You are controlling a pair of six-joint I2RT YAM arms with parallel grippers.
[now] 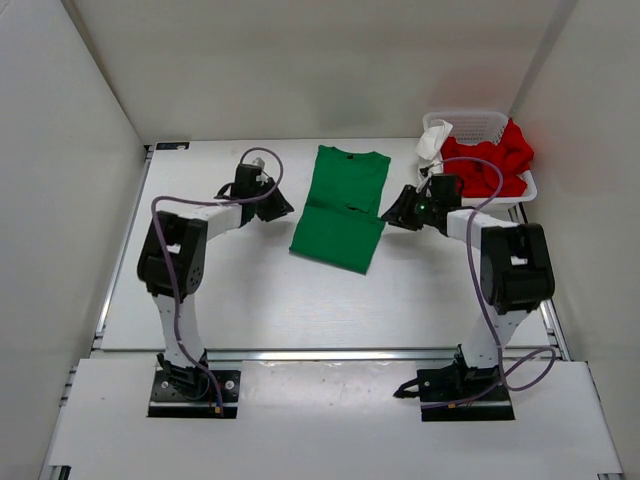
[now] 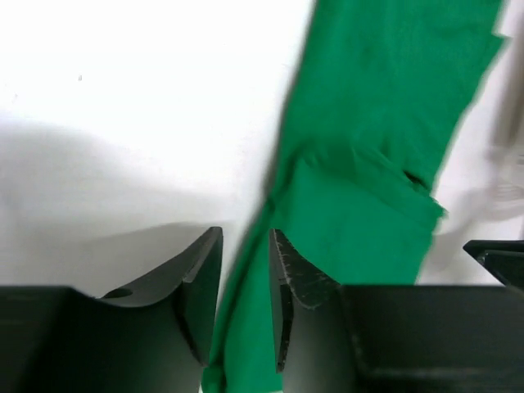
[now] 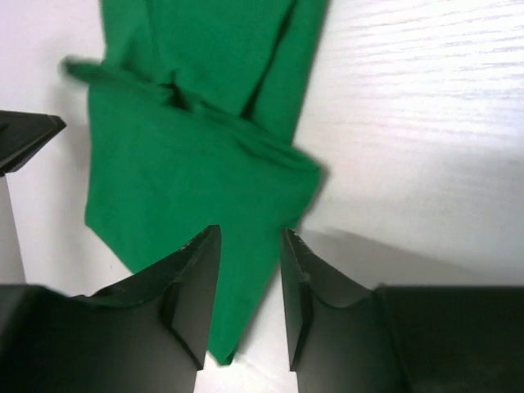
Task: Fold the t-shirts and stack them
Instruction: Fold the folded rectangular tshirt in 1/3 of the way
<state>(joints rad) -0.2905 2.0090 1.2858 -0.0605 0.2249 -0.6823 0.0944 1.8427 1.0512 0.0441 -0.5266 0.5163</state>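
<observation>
Left pincer (image 2: 246, 303) beside creased green t-shirt (image 2: 368, 164)

Nothing can be read here. The green t-shirt (image 1: 340, 205) is plain, with no words, numbers or signs on it. The white basket (image 1: 478, 124) and the black robot arms show no label or name that can be made out.

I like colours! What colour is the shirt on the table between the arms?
Plain green. The shirt shows best in the top view.
</observation>
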